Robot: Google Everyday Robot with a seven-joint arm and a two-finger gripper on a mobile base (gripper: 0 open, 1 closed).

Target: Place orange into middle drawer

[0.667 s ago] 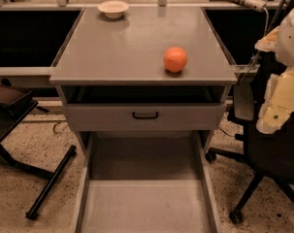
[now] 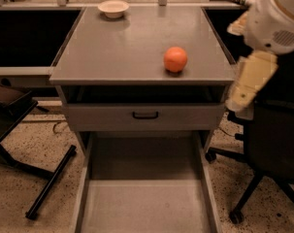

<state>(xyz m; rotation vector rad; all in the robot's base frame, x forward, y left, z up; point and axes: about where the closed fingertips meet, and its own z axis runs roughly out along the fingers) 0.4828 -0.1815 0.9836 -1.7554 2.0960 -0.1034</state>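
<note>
orange (image 2: 175, 59) on cabinet top (image 2: 122, 45), gripper (image 2: 240, 99) at right

Office-like room, grey cabinet (image 2: 132, 47), wheeled chair (image 2: 270, 149), speckled floor (image 2: 20, 198), hand (image 2: 247, 86) beside cabinet

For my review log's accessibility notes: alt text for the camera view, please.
A small round orange sits near the front right of a grey cabinet top, above the broad grey middle drawer, pulled open. The cream gripper hangs off the cabinet's right side; a shallow cream-white bowl sits back left.
</note>
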